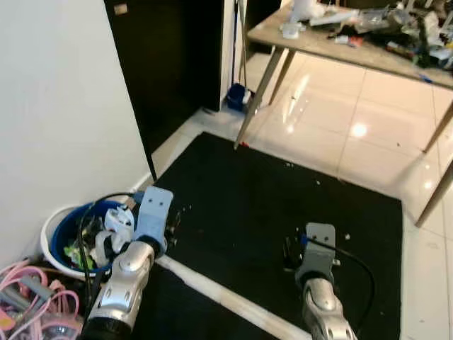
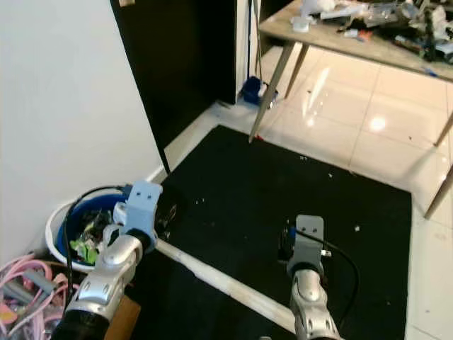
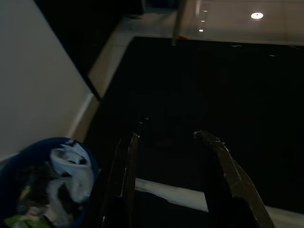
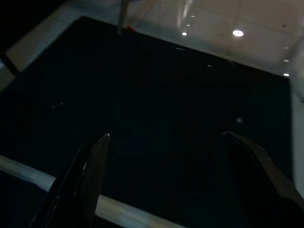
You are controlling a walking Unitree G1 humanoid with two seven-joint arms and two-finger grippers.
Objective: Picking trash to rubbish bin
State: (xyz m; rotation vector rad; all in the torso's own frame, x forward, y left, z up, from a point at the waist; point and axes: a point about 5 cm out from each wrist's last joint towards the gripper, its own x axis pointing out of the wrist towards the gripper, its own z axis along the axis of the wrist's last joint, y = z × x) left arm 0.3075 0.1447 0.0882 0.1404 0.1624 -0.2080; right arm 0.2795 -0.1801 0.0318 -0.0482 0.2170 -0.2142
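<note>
Glossy pale tile floor (image 1: 333,134) carries a black rug (image 1: 283,205) at centre, with small pale specks (image 1: 316,183) scattered on it and a white strip (image 1: 226,301) crossing its near edge. At 9 o'clock a blue-lined rubbish bin (image 1: 56,234) full of trash stands against the wall, pink cords (image 1: 35,297) beside it at 8. Table legs (image 1: 258,92) stand at 12, a small blue object (image 1: 237,95) by them.

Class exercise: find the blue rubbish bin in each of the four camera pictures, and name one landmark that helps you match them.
Left eye view: bin at lower left, against the wall, beside the left arm.
Right eye view: bin at lower left, by the wall.
Left wrist view: bin in the bottom-left corner, trash inside, next to the open left end effector.
Right wrist view: not in it.
Shared landmark: the black mat, crossed by a pale strip.
</note>
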